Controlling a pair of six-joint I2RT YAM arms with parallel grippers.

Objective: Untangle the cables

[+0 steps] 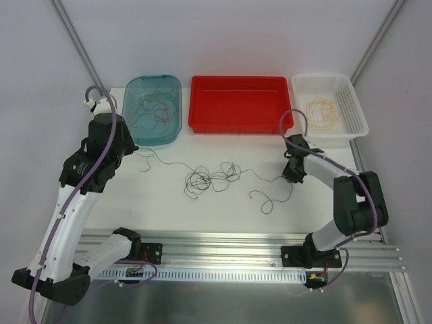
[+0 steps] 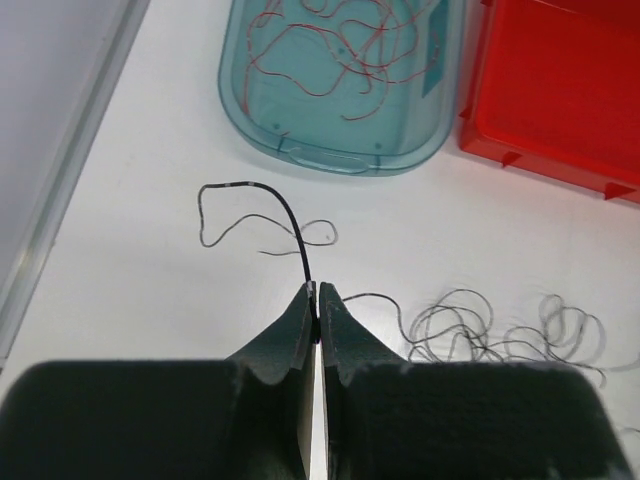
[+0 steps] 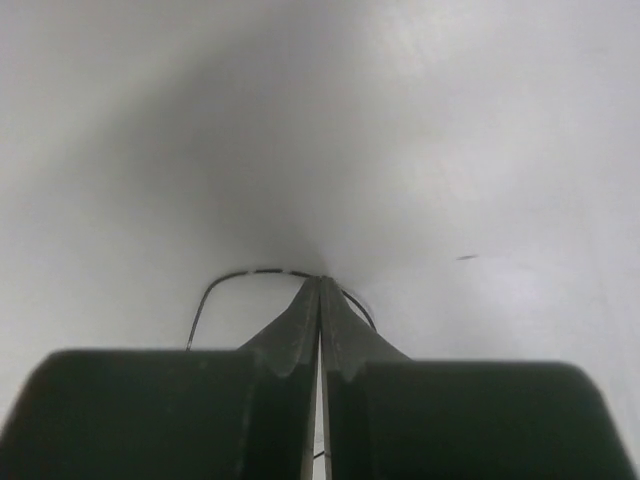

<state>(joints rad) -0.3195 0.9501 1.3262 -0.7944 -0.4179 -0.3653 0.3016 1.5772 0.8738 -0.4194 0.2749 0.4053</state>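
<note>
Left claw point(image 2: 316, 293) and right claw point(image 3: 320, 283) are each clamping dark cable point(image 2: 286, 216). Teal tray point(image 2: 330, 160) is holding red cables point(image 2: 330, 60), white basket point(image 1: 358, 113) is holding yellow cables point(image 1: 321, 111).

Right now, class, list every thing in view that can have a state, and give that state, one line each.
left end effector, shut on a strand of the dark cables
right end effector, shut on another strand of them
dark cables, tangled on the table between the arms
red cables, loose in the teal tray
yellow cables, coiled in the white basket
red bin, no cable in it
</note>
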